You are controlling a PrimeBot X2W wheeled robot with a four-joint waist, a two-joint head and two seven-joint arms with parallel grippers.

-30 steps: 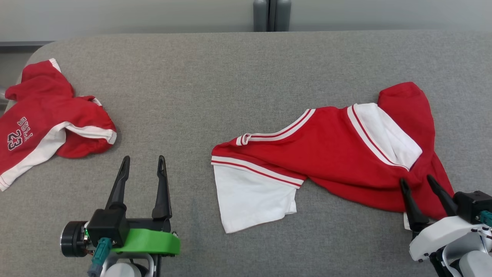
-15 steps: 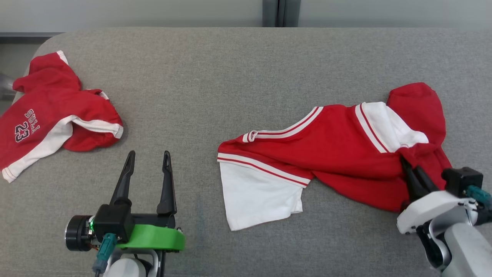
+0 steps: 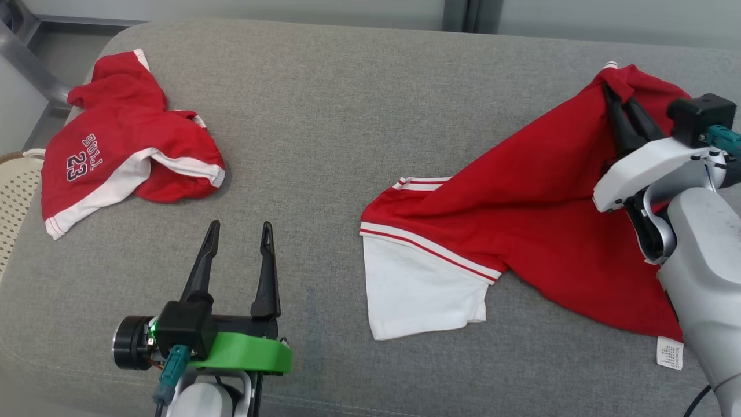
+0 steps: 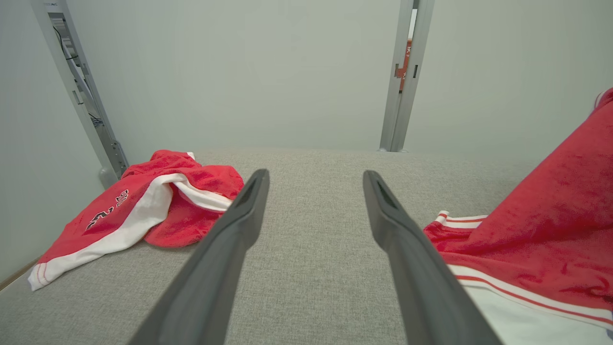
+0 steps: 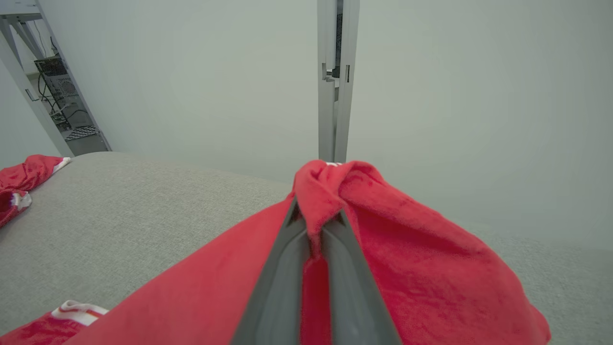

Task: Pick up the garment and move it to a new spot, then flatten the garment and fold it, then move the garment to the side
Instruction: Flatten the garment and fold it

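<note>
On the right side of the grey table, my right end effector is clamped on a bunched red fold of the garment. That end is raised, while the white sleeve and striped trim lie flat. My left end effector hovers with its fingers apart, holding nothing. A second red garment at far left reads "BULL 23". The white care label is too small to read, and my forearm hides the cloth's right edge.
</note>
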